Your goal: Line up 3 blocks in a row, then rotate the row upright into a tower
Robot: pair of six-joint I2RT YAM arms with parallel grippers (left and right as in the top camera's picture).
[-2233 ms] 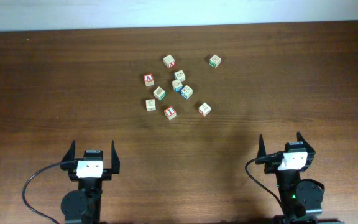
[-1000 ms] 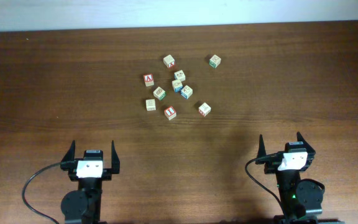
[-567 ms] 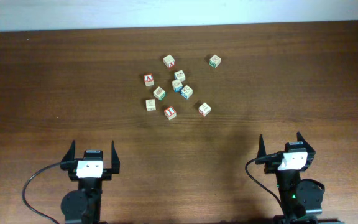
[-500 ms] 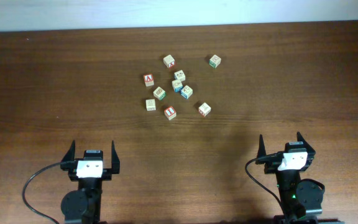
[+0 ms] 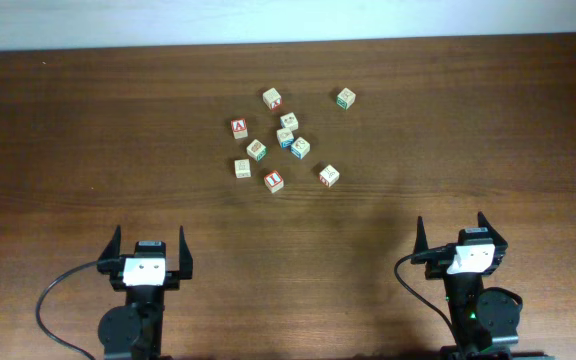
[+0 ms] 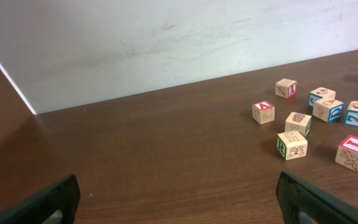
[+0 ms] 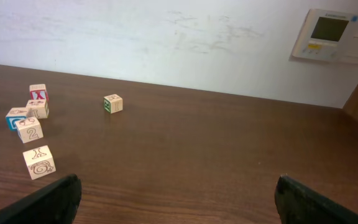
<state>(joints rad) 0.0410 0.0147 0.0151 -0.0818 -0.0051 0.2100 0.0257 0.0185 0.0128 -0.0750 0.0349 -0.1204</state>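
The left gripper (image 5: 149, 238) and the right gripper (image 5: 451, 228) both have their jaws spread wide and hold nothing, at the near left and near right of the table (image 5: 68, 130). The blocks (image 5: 286, 138) lie in a loose cluster at the far middle, well apart from both grippers.

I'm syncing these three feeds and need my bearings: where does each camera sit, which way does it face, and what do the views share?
Overhead: fixed above the table, looking straight down on the blocks; left gripper and right gripper at the near edge, jaws open.
Left wrist: low, facing the white wall; blocks to its right, own fingertips in the bottom corners.
Right wrist: low, facing the same wall; blocks to its left, own fingertips likewise.
Shared: the block marked 2 appears in all three.
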